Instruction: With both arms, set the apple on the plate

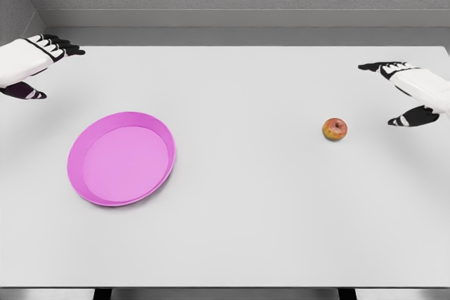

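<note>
While the right robot hand [411, 93] hovers spread, the apple [335, 129] lies near, apart.

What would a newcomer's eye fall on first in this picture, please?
First the bright pink plate, empty, on the left of the white table. Next the small apple lying alone to the right. The left hand and right hand hover at the edges, fingers spread, holding nothing.

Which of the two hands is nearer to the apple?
The right hand, open at the table's right edge, close to the apple. The left hand is far across, beyond the pink plate.
</note>
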